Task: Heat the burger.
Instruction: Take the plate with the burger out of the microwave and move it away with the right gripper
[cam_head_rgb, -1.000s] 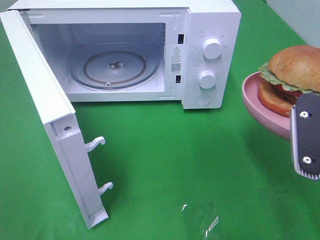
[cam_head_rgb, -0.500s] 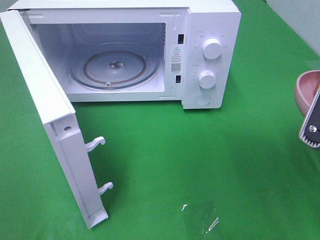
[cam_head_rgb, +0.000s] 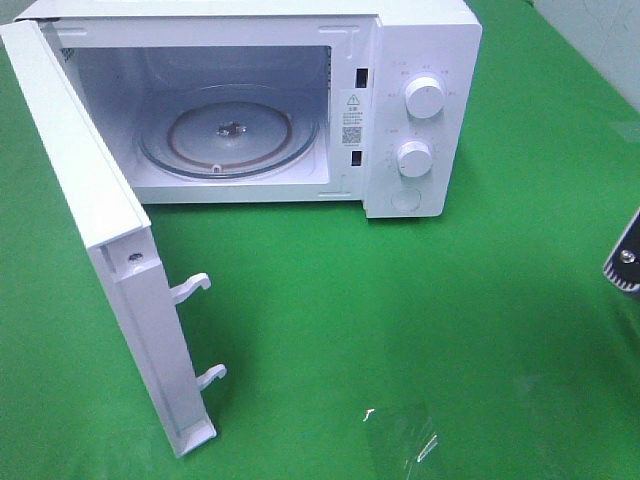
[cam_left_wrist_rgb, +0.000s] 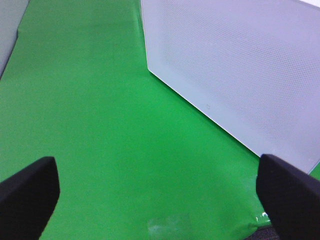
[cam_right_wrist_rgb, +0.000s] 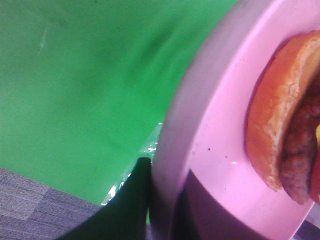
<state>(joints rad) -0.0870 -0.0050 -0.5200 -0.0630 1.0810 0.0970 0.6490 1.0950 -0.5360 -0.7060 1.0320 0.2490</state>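
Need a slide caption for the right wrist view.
Right end effector clamps the pink plate's rim, burger aboard, above green cloth.

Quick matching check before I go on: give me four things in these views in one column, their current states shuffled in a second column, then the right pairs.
Things:
1. microwave door
2. left gripper
3. right gripper
4. glass turntable

States:
A. shut on the rim of the pink plate that carries the burger
B. swung wide open
C. bare, nothing on it
D. open, holding nothing

Pairs: 1-B, 2-D, 3-A, 4-C
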